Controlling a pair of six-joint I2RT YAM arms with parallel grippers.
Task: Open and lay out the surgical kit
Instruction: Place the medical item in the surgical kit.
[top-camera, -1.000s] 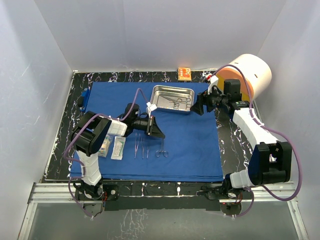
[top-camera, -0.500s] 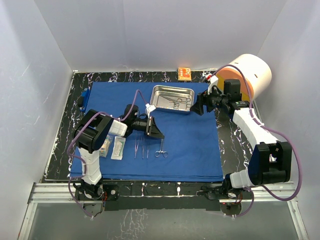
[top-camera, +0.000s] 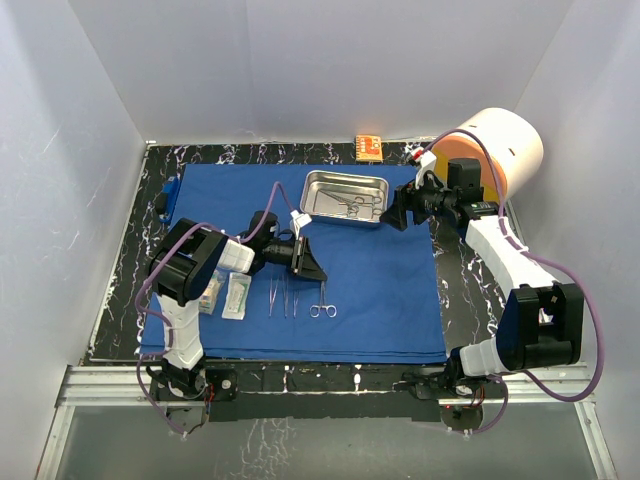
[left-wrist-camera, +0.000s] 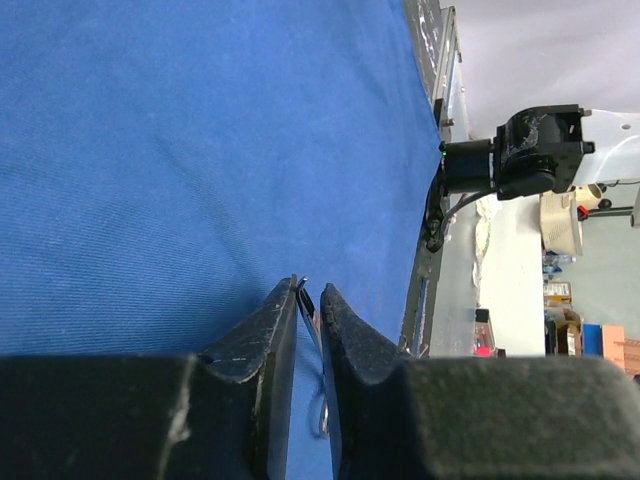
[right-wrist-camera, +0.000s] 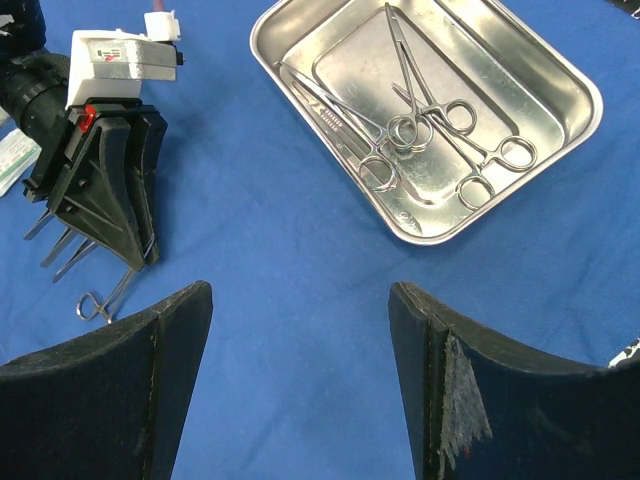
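The royal-blue cloth lies spread on the table. The steel tray stands at its far middle, and its rim encloses several clamps. Slender forceps and two clear packets lie in a row on the cloth's near left. My left gripper points down at a ring-handled clamp that rests on the cloth. Its jaws stand a sliver apart, with the clamp's tip loose between them. My right gripper hovers open and empty over bare cloth near the tray's corner.
A big white-and-orange cylinder lies at the far right beside my right arm. A small orange box sits at the back edge. A blue object pokes out at the cloth's far left. White walls enclose the black marbled table.
My left gripper has sunk slightly toward the cloth with the clamp, and its jaws have parted a little. The right arm has not moved.
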